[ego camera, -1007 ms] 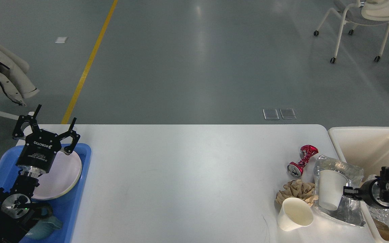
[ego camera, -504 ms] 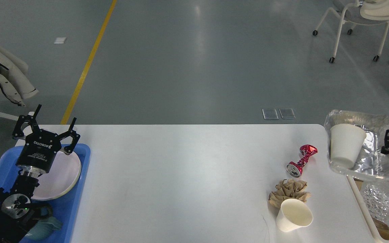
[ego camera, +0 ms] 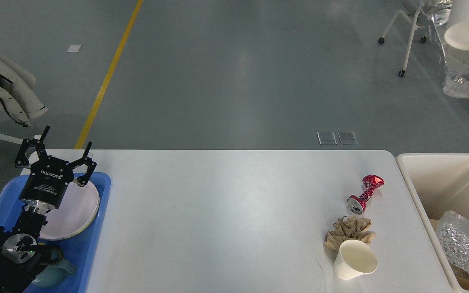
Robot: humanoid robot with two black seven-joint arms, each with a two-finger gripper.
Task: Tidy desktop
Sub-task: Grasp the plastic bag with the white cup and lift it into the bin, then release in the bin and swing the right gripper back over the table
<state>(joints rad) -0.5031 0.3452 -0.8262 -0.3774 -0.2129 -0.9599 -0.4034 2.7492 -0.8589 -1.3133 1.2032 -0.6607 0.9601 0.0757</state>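
The desktop (ego camera: 226, 211) spreads wide and white before me, filling the lower part of the head view, and on its right end I count three loose things: one crushed red can (ego camera: 364, 193), one crumpled brown paper (ego camera: 349, 230), and one white paper cup (ego camera: 356, 265) standing upright, touching the paper's near edge. At the left end sits one blue tray (ego camera: 96, 240) holding one pale plate (ego camera: 75, 211) and one teal mug (ego camera: 53, 274). Off the right end stands one cream bin (ego camera: 430, 171) with one crinkled clear wrapper (ego camera: 460, 242) inside. My left gripper (ego camera: 53, 152) hovers over the tray's far end with its two fingers spread wide and nothing between them. My right gripper is out of sight now. Half a second ago it was at the right edge holding a foil tray with a second white cup just above the bin; now that foil tray (ego camera: 462, 81) and its white cup (ego camera: 468, 34) are up in the top right corner, high above the table. The can, paper, standing cup and my left arm have not shifted.
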